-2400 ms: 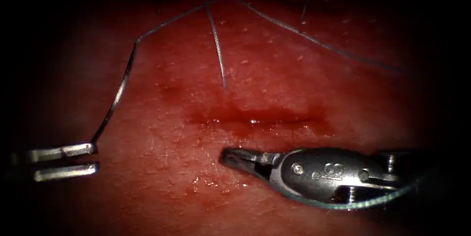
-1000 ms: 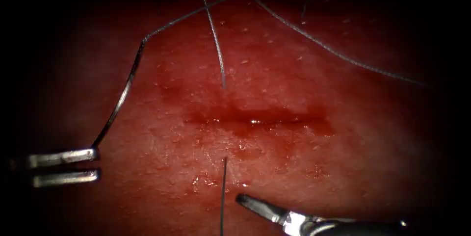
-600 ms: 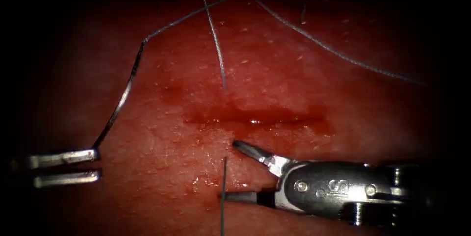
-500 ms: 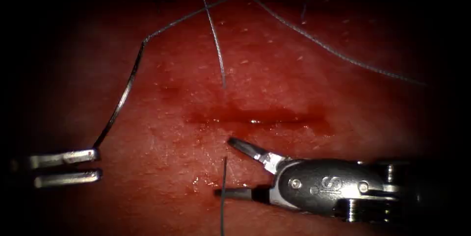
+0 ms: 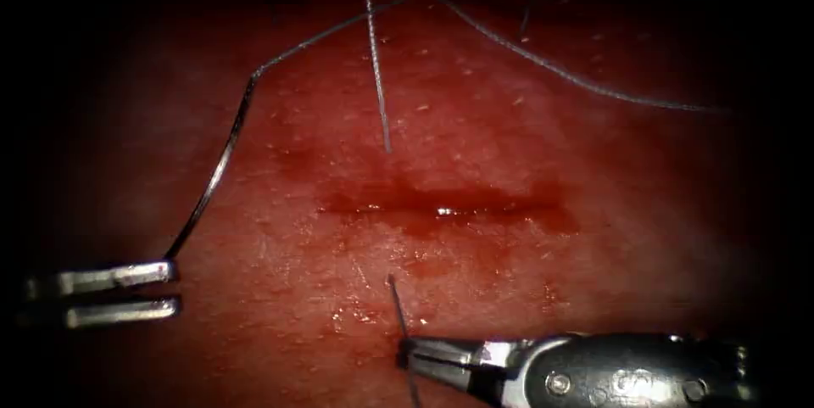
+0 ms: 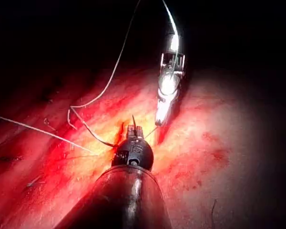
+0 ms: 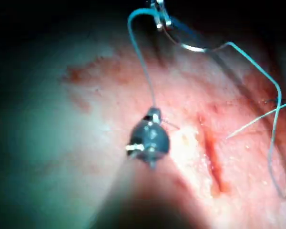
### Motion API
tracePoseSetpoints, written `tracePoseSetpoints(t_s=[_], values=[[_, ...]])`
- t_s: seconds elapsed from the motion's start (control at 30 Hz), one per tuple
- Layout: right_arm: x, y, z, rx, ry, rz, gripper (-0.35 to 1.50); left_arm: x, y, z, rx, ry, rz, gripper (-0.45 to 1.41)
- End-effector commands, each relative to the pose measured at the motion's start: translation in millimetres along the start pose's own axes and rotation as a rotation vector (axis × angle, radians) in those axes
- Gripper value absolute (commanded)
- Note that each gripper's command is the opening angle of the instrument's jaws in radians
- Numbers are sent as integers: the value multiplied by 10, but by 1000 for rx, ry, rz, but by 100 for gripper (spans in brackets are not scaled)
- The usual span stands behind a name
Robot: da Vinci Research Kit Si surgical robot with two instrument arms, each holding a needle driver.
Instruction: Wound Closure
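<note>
The cut (image 5: 441, 203) runs crosswise on the tissue (image 5: 593, 272), wet with red fluid. My left tool (image 5: 174, 291) sits at the left edge, shut on the curved needle (image 5: 222, 158) near one end. The needle arcs up clear of the tissue. Thread (image 5: 377, 77) drops from above into the tissue just above the cut. It comes out below the cut as a short stretch (image 5: 395, 302). My right tool (image 5: 409, 350) is shut on that stretch. The wrist views show the left tool (image 6: 134, 129), the right tool (image 7: 154, 113) and the needle (image 7: 190, 47).
A long run of thread (image 5: 543, 69) trails from the needle's far end across the upper tissue toward the right. Red fluid pools along the cut and below it. The right tool's body (image 5: 627, 374) lies low along the bottom right.
The right tool's jaws stood open beside the thread below the cut; they dropped lower and shut on it. The upper thread now runs straighter. The left tool and needle barely shifted.
</note>
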Motion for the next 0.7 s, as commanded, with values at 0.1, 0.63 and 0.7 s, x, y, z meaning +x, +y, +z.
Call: tracePoseSetpoints(t_s=[0.1, 0.63, 0.7], values=[[22, -30, -8, 32, 10, -18, -35, -2, 1, 7, -1, 1, 1, -45], [67, -108, -31, 124, 15, -58, -35, -2, 1, 7, -2, 2, 1, -45], [67, -101, -29, 117, 19, -53, 5, -2, 1, 7, -2, 2, 1, -45]])
